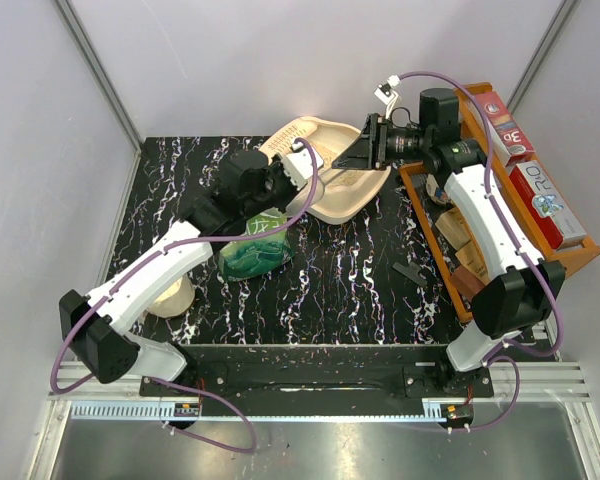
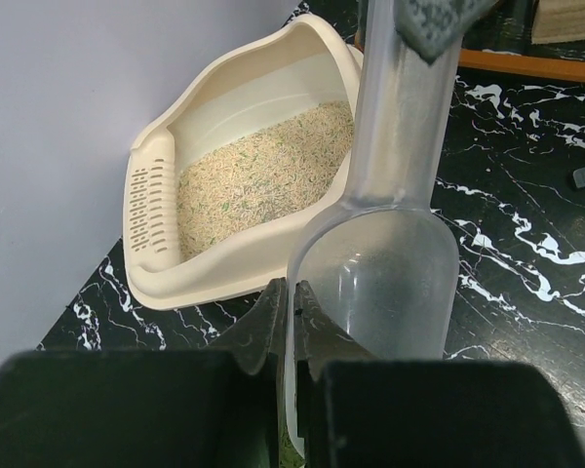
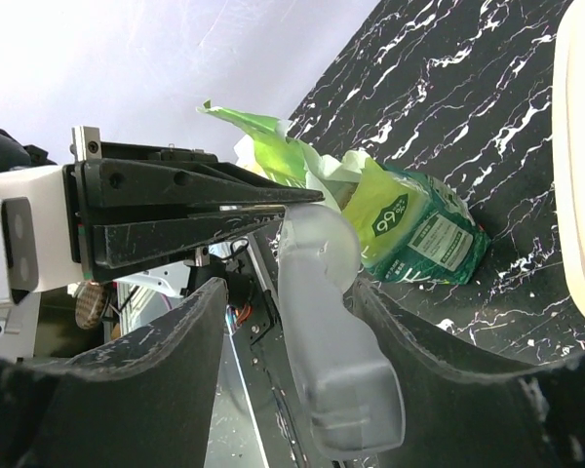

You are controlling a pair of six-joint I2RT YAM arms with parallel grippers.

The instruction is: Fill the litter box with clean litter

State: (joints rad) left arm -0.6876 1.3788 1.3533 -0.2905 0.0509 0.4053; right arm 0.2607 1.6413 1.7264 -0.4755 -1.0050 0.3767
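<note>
The cream litter box stands at the back centre of the table, with tan clean litter spread over its floor. In the left wrist view the litter box holds litter beside its slotted corner. My left gripper is shut on the rim of an empty translucent scoop held up over the box. My right gripper is open, with its fingers on either side of the scoop's handle and gaps showing. In the top view the left gripper and right gripper meet over the box.
A torn-open green litter bag lies by the left arm, also in the right wrist view. An orange wooden rack with red boxes fills the right side. A cream tape roll sits front left. A small black piece lies near the rack.
</note>
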